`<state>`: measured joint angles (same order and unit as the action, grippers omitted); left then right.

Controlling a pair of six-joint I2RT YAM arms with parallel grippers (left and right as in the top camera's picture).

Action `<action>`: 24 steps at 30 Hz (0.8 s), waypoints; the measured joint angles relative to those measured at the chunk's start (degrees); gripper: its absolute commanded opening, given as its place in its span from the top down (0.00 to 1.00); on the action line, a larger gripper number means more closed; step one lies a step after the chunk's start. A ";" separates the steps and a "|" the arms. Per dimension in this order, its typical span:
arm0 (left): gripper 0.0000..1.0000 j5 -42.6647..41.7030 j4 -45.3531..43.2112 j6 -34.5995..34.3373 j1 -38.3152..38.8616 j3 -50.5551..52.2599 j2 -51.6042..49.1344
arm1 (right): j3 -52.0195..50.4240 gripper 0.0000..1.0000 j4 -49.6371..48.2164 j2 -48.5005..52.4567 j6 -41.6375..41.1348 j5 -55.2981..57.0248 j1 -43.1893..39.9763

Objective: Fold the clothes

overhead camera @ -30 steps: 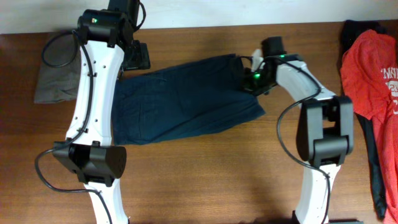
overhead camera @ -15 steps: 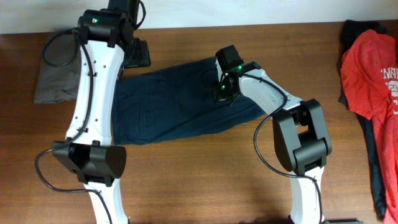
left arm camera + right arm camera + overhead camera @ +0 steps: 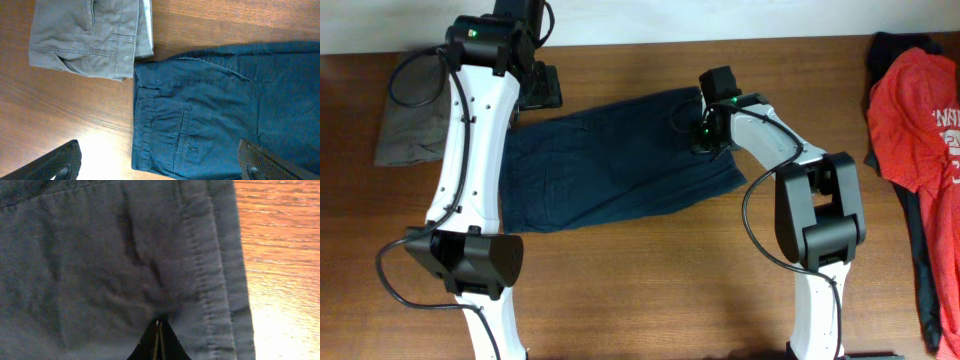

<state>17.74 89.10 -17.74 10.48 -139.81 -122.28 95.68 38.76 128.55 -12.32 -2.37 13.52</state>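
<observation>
Touching the navy garment [image 3: 610, 165] near its hemmed edge, the right gripper [image 3: 158, 340] has its fingertips pressed together on creased cloth. The garment lies spread flat on the table [image 3: 650, 290]. The left gripper [image 3: 162, 162] hangs splayed wide above the waistband, just beside the folded grey-khaki garment [image 3: 85, 35].

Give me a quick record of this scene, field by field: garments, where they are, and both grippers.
navy shorts: spread flat, mid table
grey-khaki garment: folded, beside the shorts' waistband corner
red T-shirt: crumpled, far right of table
left gripper: open, above the waistband end
right gripper: shut, tips on cloth near the hem
</observation>
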 measured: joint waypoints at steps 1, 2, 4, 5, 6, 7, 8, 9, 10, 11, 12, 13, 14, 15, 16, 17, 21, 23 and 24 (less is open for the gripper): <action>0.01 0.00 0.00 0.00 0.00 0.00 0.00 | 0.00 0.96 -0.07 0.00 0.02 -0.15 0.13; 0.01 0.00 0.00 0.00 -0.02 0.00 0.00 | 0.02 0.96 -0.09 0.04 0.04 -0.24 0.22; 0.01 -0.02 0.00 0.00 -0.02 0.00 0.02 | 0.22 0.96 -0.07 0.22 0.04 -0.26 0.35; 0.01 0.00 0.00 0.00 -0.02 0.00 0.00 | 0.48 0.96 -0.07 0.44 0.07 -0.26 0.35; 0.01 0.00 0.00 0.00 0.00 0.00 0.00 | 1.01 0.96 -0.11 0.92 -0.02 -0.15 0.35; 0.01 0.00 0.00 0.00 0.00 0.00 0.00 | 1.27 0.96 -0.13 1.07 -0.26 0.00 0.35; 0.01 0.00 0.00 0.00 0.00 0.00 0.00 | 1.40 0.96 -0.13 1.20 -0.70 0.22 0.33; 0.01 0.00 0.02 0.00 0.00 0.00 0.00 | 1.66 0.96 -0.11 1.38 -1.27 0.70 0.17; 0.01 -0.02 0.00 0.00 0.00 0.00 0.02 | 1.79 0.96 -0.13 1.44 -1.75 1.01 0.15; 0.01 0.00 0.00 0.00 -0.02 0.00 0.02 | 1.97 0.96 -0.26 1.60 -2.80 1.46 -0.04; 0.01 -0.02 0.00 0.00 -0.02 0.00 0.00 | 2.03 0.96 -0.37 1.64 -3.21 1.55 -0.26; 0.01 -0.13 -0.02 0.00 -0.02 0.00 0.00 | 2.05 0.96 -0.42 1.68 -3.69 1.53 -0.50; 0.01 -0.50 -0.02 0.00 -0.02 0.00 0.02 | 2.10 0.96 -0.50 1.70 -4.20 1.53 -1.14; 0.01 -0.92 -0.07 0.00 -0.02 0.00 0.00 | 2.19 0.96 -0.42 1.75 -4.61 1.62 -1.81; 0.01 -1.31 -0.20 0.00 0.00 0.02 0.02 | 2.34 0.96 -0.20 1.81 -5.27 1.92 -2.67; 0.01 -1.51 -0.46 0.00 0.00 0.15 0.02 | 2.40 0.96 0.13 1.81 -5.75 2.14 -3.67; 0.01 -2.51 -3.13 -0.02 -0.02 3.43 0.02 | 2.73 0.96 1.92 1.81 -7.28 4.28 -8.13; 0.01 -3.45 -5.73 0.00 -0.02 7.52 0.02 | 2.84 0.96 2.67 1.81 -7.76 5.05 -9.99; 0.01 -4.00 -6.86 0.00 -0.02 9.40 -0.07 | 2.97 0.96 3.32 1.81 -8.11 5.60 -11.08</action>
<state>13.74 82.24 -17.74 10.46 -130.41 -122.34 98.65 42.09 130.37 -20.43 3.22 2.44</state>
